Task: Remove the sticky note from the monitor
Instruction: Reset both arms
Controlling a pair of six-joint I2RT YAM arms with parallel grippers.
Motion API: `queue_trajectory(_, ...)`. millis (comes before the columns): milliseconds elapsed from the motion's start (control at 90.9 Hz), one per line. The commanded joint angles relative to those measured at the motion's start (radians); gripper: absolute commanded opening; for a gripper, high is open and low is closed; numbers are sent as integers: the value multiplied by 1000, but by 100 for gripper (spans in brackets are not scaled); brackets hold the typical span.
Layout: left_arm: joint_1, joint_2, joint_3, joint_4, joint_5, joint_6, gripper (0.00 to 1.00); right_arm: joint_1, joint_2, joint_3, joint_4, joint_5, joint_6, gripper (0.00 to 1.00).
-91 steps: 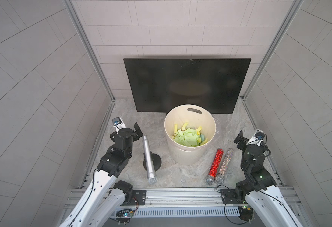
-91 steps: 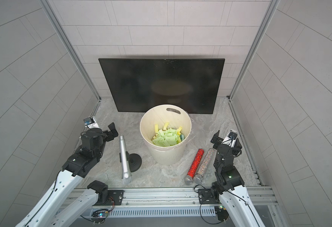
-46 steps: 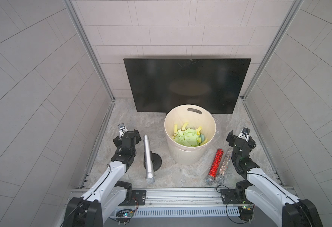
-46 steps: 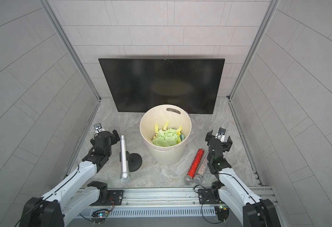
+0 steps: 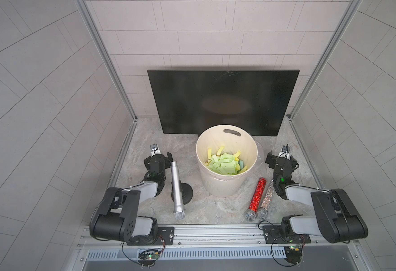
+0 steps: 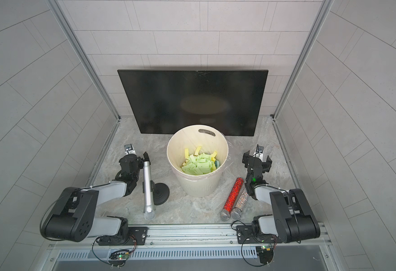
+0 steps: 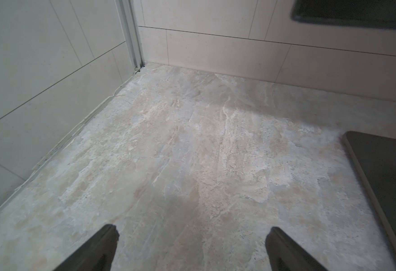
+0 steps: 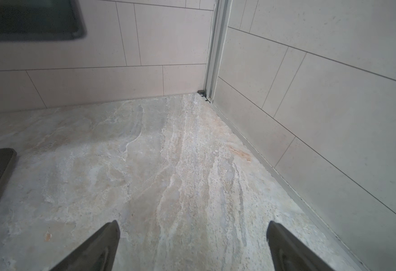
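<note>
The monitor (image 5: pixel 222 101) (image 6: pixel 192 101) stands on its base in front of the back wall, a glossy black panel with a small scratch at its top edge. Its screen is bare; the sticky note is out of view. My left gripper (image 5: pixel 157 156) (image 6: pixel 133 157) (image 7: pixel 192 234) is low over the stone table at the left, open and empty. My right gripper (image 5: pixel 282 157) (image 6: pixel 257 157) (image 8: pixel 192 232) is low at the right, also open and empty. Both are well short of the monitor, and both arms are folded back toward the front rail.
A cream bucket (image 5: pixel 225 187) in the middle, just in front of the monitor, holds several green and yellow paper slips. A silver microphone (image 5: pixel 176 187) lies over a black round base beside the left gripper. Red (image 5: pixel 257 196) and silver glitter microphones (image 5: pixel 267 199) lie beside the right arm.
Both arms have folded down, bringing the grippers low over the table. Both grippers have stayed open and empty.
</note>
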Motion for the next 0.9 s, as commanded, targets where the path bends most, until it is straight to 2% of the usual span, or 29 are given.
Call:
queue_trajectory(0,8,70,0,141,93,63,100,-22,76,20,128,-102,-42,100)
queue_trajectory(66,10,124,17,176,104,69,100,-34,79,71,13,-177,-44,100)
queue_trajectory(121,19,121,51,95,129,70,100,-59,107,89,-5,-252,-41,100)
queue_trajectory(209,38,128,66,67,164,57,100,-98,179,50,158,-334,-33,100)
queue_trajectory(308,49,130,74,51,188,51,100,-113,137,85,22,-360,-20,100)
queue_trajectory(385,52,129,74,50,195,52,100,-115,149,75,66,-371,-27,100)
queue_trajectory(892,53,129,78,43,199,53,100,-114,143,83,38,-363,-20,100)
